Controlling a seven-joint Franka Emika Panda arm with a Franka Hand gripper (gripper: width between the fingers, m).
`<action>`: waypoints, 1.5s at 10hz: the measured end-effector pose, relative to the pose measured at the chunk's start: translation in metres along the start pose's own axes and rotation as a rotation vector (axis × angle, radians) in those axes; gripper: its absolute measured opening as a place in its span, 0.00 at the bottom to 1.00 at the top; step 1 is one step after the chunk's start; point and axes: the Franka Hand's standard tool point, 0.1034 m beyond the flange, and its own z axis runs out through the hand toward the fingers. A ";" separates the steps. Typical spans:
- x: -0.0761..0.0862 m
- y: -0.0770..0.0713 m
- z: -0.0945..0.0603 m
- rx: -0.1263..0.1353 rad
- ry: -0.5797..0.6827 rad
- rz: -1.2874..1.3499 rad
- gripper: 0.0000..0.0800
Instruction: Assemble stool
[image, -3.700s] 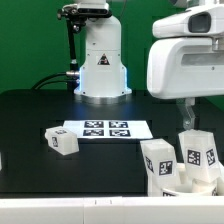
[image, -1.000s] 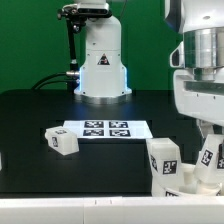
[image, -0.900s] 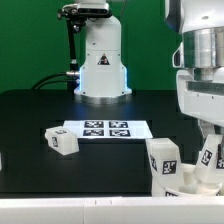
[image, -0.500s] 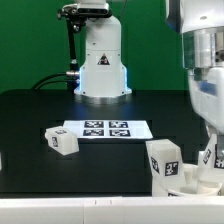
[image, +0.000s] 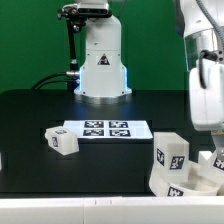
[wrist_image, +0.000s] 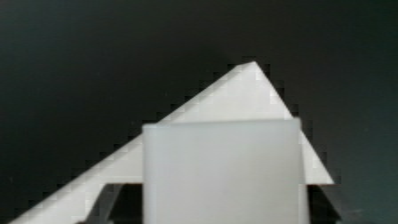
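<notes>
The round white stool seat (image: 178, 184) sits at the front of the table on the exterior view's right, with a tagged white leg (image: 170, 151) standing tilted in it. My gripper (image: 214, 160) is low at the seat's right side, mostly cut off by the frame edge. In the wrist view a white blocky leg (wrist_image: 221, 170) fills the space between my dark fingers (wrist_image: 118, 205), with my gripper (wrist_image: 222, 208) shut on it. A white wedge-shaped part (wrist_image: 253, 95) shows behind it. A loose leg (image: 60, 141) lies on the table at the exterior view's left.
The marker board (image: 105, 129) lies flat mid-table beside the loose leg. The white robot base (image: 100, 60) stands at the back. My large white arm (image: 205, 70) fills the exterior view's right side. The table's front edge (image: 80, 198) runs just below the seat.
My arm has moved toward the exterior view's right. The seat and its standing leg are in about the same place and the leg still leans.
</notes>
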 end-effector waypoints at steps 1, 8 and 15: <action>0.000 -0.001 -0.001 0.001 -0.001 -0.041 0.63; -0.006 -0.014 -0.030 0.010 -0.035 -0.840 0.81; 0.004 -0.019 -0.035 -0.042 -0.004 -1.647 0.81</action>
